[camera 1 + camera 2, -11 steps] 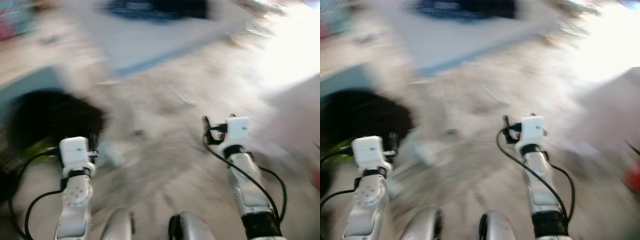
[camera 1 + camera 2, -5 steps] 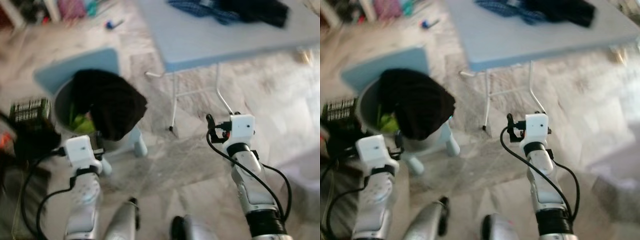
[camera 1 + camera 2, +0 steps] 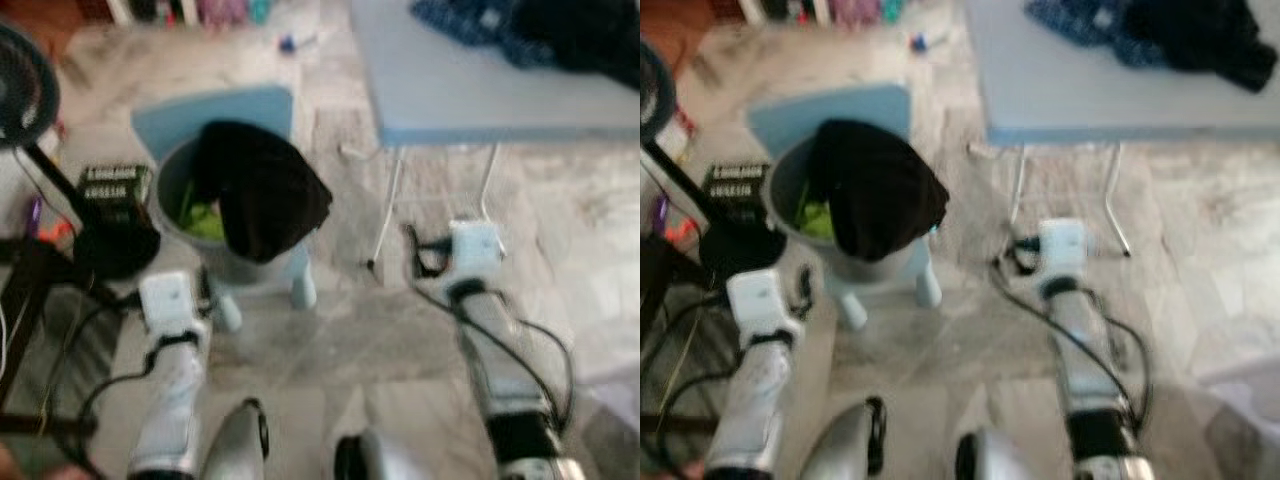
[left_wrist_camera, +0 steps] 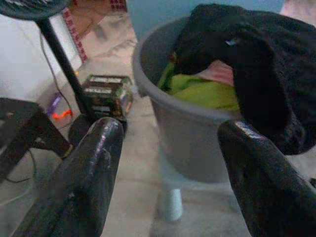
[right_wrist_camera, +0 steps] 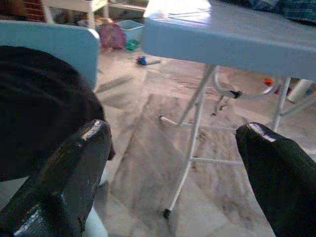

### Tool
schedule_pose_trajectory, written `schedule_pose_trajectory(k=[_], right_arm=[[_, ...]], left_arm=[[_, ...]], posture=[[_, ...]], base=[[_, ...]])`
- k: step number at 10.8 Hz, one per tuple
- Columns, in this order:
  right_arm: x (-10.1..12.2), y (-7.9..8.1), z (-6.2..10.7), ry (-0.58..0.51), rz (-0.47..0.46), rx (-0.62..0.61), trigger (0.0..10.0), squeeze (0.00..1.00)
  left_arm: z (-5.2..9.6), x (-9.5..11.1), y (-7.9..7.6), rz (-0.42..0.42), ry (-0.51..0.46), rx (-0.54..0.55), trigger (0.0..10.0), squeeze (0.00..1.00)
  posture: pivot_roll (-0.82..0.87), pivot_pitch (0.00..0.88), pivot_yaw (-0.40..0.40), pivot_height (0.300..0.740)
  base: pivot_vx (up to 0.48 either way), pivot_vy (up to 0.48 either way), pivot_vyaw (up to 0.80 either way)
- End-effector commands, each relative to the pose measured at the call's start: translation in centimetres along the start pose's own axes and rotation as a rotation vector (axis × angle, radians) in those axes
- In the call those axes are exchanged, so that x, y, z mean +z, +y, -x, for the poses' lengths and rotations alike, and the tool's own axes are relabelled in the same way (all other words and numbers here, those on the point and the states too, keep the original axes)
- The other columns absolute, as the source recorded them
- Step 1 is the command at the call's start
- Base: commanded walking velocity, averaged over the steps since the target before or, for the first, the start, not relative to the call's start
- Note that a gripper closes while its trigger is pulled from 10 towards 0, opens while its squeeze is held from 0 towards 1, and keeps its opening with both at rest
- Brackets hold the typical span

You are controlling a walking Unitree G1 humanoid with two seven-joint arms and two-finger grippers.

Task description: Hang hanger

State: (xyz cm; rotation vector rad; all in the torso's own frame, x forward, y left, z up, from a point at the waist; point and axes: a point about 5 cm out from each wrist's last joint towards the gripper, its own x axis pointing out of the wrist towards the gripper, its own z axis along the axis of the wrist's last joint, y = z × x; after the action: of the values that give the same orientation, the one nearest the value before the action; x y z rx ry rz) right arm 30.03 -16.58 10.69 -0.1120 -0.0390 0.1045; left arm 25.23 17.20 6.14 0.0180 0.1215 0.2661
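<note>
While head views blur, left gripper (image 4: 168,163) faces green cloth (image 4: 202,93).

A grey bucket (image 4: 187,143) holds lime-green cloth (image 4: 200,93) under a black garment (image 3: 265,195). The folding table (image 3: 1090,90) is pale blue, with dark blue checked clothes (image 3: 1090,22) on it. The floor (image 3: 400,340) is grey-beige marbled tile.

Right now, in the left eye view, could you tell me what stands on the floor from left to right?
Black stand pole → dark box → blue chair holding grey bucket draped with black garment → blue folding table.
</note>
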Motion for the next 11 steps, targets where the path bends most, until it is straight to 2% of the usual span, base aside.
schedule_pose_trajectory(k=[1, 4, 5, 6, 8, 9, 11], right_arm=[[-0.6, -1.0, 0.4, 0.027, 0.018, -0.015, 10.0, 0.00], [0.2, -1.5, 0.8, 0.009, 0.050, 0.002, 10.0, 0.00], [1.0, -2.4, 1.3, -0.001, 0.063, -0.037, 10.0, 0.00], [1.1, -3.2, 2.9, 0.020, 0.070, -0.080, 10.0, 0.00], [1.7, -3.4, 5.0, 0.032, 0.110, -0.064, 10.0, 0.00], [2.4, -3.3, 5.8, 0.026, 0.153, -0.037, 10.0, 0.00], [3.5, -3.7, 6.1, 0.019, 0.186, -0.041, 10.0, 0.00]], left_arm=[[0.3, -0.5, -0.4, 0.005, 0.016, -0.022, 10.0, 0.00], [-0.5, -0.6, -0.4, 0.044, 0.011, -0.059, 10.0, 0.00], [-1.2, -0.8, -0.9, 0.058, 0.040, -0.092, 10.0, 0.00], [-1.4, -0.9, -1.9, 0.077, 0.029, -0.140, 10.0, 0.00], [-2.0, -1.4, -2.8, 0.149, 0.069, -0.154, 10.0, 0.00], [-2.8, -1.5, -3.4, 0.175, 0.083, -0.153, 10.0, 0.00], [-3.6, -0.9, -3.9, 0.190, 0.044, -0.148, 10.0, 0.00]], posture=[[0.07, 0.216, -0.067, 0.740], [0.01, 0.256, -0.099, 0.740], [-0.01, 0.293, -0.112, 0.740], [-0.09, 0.346, -0.145, 0.740], [-0.17, 0.389, -0.187, 0.740], [-0.21, 0.396, -0.205, 0.740], [-0.25, 0.392, -0.218, 0.740]], base=[[0.000, 0.000, 0.00], [0.000, 0.000, 0.00], [0.000, 0.000, 0.00], [0.000, 0.000, 0.00], [0.000, 0.000, 0.00], [0.000, 0.000, 0.00], [0.000, 0.000, 0.00]])
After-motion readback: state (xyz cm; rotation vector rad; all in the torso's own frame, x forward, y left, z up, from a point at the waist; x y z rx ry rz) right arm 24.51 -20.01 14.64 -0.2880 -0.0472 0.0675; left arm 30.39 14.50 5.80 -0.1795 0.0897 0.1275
